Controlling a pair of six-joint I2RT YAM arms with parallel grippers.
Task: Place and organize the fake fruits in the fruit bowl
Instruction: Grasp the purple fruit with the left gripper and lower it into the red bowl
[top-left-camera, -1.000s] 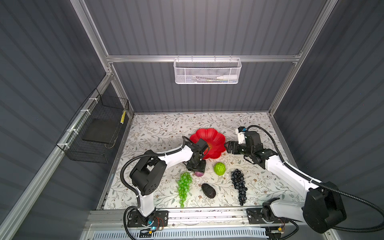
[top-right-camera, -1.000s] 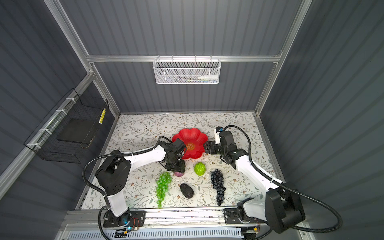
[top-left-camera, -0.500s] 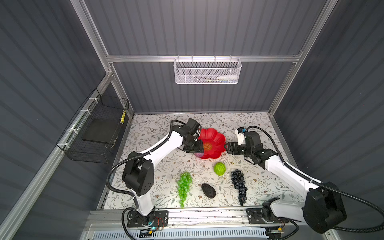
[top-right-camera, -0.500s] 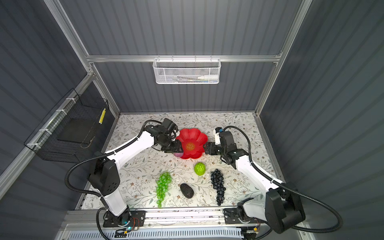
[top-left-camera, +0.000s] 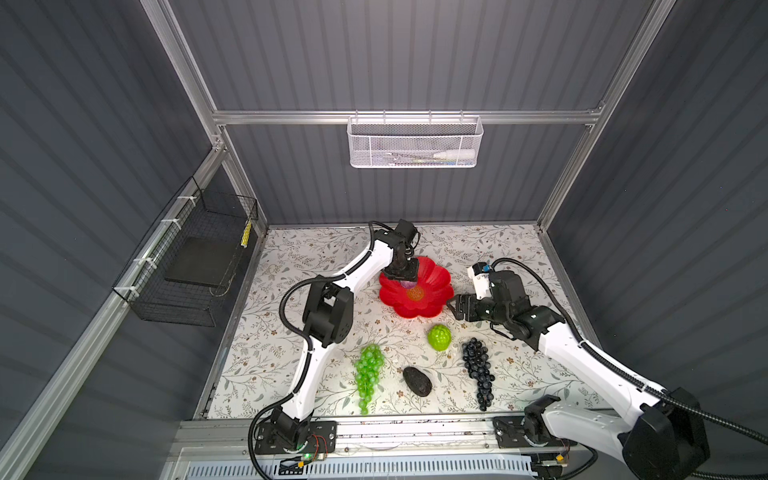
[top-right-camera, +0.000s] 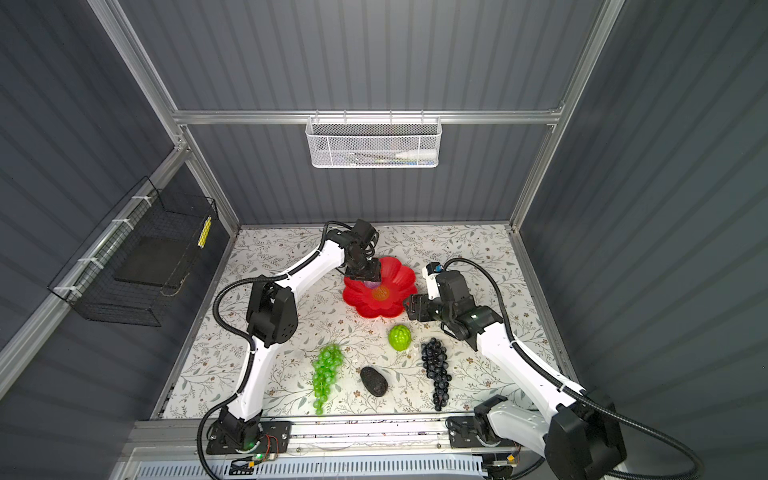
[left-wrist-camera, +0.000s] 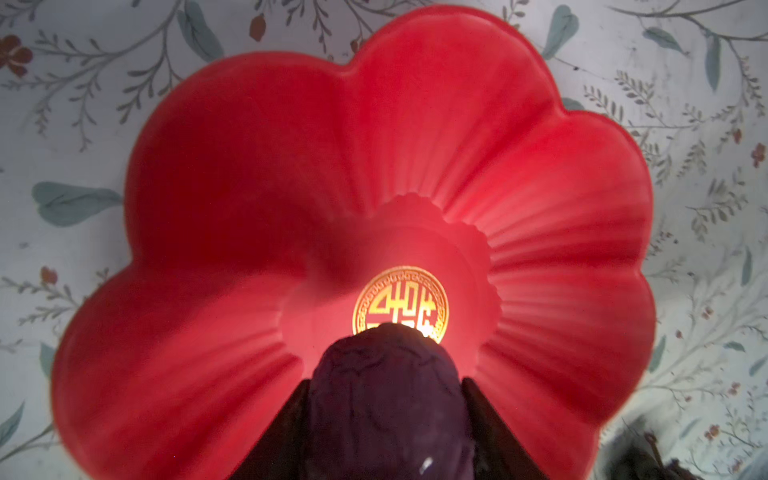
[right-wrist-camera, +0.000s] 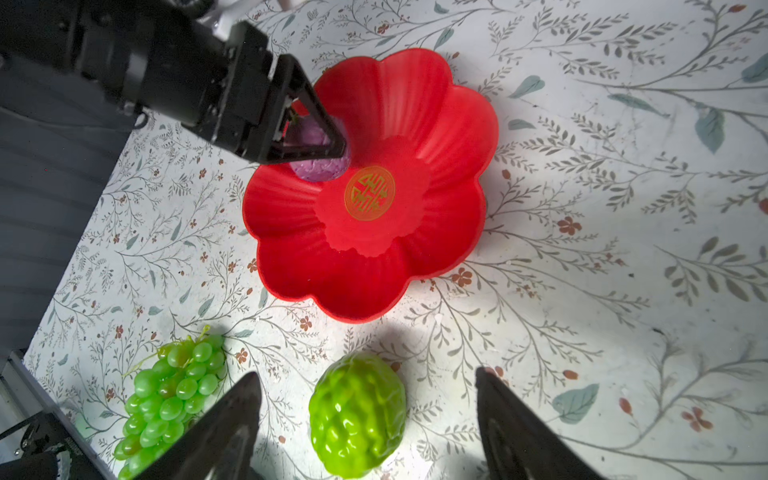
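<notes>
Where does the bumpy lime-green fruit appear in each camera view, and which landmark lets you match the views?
In a top view: lime-green fruit on the table, below the red bowl, left of the dark grapes.
In a top view: same spot, beside the dark grapes.
Left wrist: not in it.
Right wrist: fruit beside the green grapes, outside the bowl.
Shared landmark: the bowl's gold emblem.

One green grape bunch (top-left-camera: 368, 374), one dark grape bunch (top-left-camera: 478, 372), one purple ball (right-wrist-camera: 318, 170), one bumpy green fruit (top-left-camera: 439, 337), one black oval (top-left-camera: 417, 380), one red bowl (top-left-camera: 436, 282).
</notes>
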